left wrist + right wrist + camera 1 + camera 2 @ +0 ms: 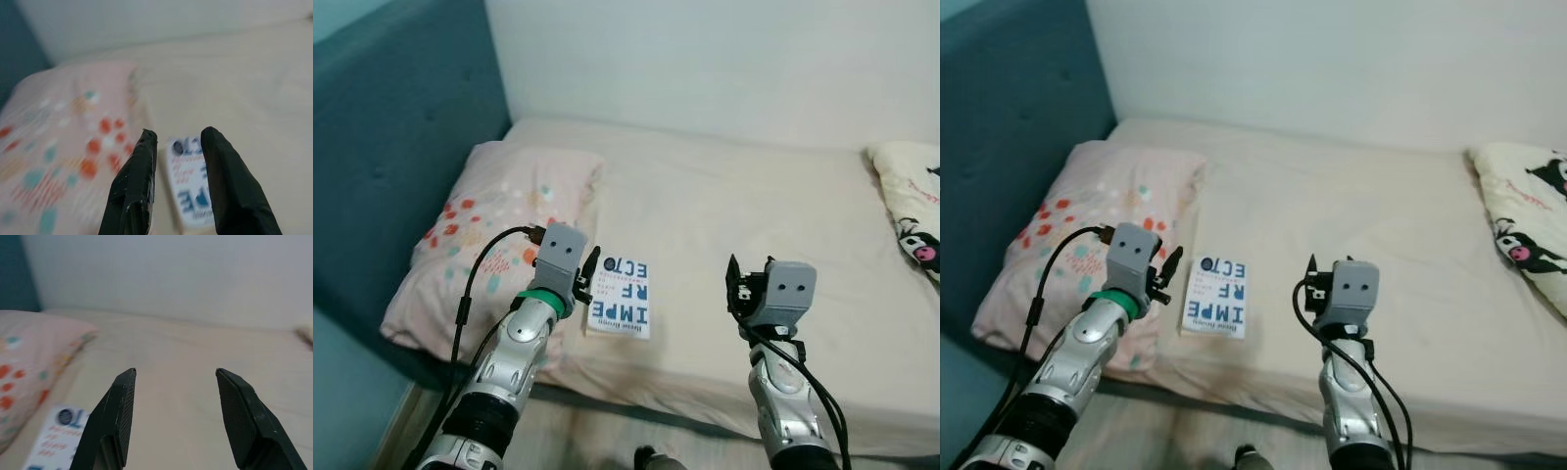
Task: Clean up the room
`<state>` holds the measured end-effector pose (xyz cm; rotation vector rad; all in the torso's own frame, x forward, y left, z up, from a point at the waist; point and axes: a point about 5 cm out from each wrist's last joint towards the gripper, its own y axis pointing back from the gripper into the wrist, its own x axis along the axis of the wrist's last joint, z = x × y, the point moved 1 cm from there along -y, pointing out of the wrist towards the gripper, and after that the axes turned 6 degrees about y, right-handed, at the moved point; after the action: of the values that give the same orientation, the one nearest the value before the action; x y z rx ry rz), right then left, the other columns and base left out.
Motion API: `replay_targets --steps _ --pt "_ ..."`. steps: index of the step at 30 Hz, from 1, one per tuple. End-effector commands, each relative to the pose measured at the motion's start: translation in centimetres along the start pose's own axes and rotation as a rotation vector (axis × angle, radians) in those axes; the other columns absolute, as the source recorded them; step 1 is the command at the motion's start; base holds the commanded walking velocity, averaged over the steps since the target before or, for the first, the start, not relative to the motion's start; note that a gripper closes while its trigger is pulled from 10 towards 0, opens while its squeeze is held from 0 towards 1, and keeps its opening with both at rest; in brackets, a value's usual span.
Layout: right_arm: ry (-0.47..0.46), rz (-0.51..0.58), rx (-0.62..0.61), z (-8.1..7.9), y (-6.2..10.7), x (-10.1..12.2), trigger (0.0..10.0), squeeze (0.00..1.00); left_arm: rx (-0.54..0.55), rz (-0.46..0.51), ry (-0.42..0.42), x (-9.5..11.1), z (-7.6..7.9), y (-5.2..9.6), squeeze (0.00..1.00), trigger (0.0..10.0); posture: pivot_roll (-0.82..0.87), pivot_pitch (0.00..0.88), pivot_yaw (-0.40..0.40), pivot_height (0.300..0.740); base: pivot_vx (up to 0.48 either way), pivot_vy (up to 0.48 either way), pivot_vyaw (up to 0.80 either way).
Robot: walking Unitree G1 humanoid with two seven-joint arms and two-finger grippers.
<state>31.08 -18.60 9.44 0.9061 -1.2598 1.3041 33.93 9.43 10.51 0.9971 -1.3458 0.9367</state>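
Left tool (591, 277) unclenched, hovers just beside book (620, 298) on bed (724, 206); book's long axis runs away from you. Right tool (171, 416) gapes wide, farther off.

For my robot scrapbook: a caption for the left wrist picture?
Left gripper open above a book beside the spotted pillow.

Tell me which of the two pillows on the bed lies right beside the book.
The pink pillow with red and teal dots, by the headboard on the robot's left; the book lies along its edge. The cartoon-character pillow sits far off at the right.
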Motion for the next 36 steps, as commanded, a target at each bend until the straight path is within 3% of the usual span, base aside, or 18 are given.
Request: replay_targets --steps 1,17,36 --pt "-0.002 -0.021 -0.002 -0.02 0.29 -0.52 10.0 0.00 -0.004 -0.026 -0.006 -0.71 0.01 0.28 0.00 10.0 -0.09 0.000 0.047 0.740 -0.454 0.000 0.00" --pt "-0.009 -0.026 -0.006 -0.09 0.28 -0.67 10.0 0.00 -0.004 -0.028 -0.010 -0.66 -0.07 0.24 0.00 10.0 -0.09 0.000 0.052 0.740 -0.412 0.000 0.00" --pt "-0.038 -0.051 -0.021 0.06 0.16 -0.96 10.0 0.00 -0.021 -0.036 -0.002 -0.58 0.21 0.13 0.00 10.0 -0.09 0.000 0.052 0.740 0.000 0.000 -0.78"
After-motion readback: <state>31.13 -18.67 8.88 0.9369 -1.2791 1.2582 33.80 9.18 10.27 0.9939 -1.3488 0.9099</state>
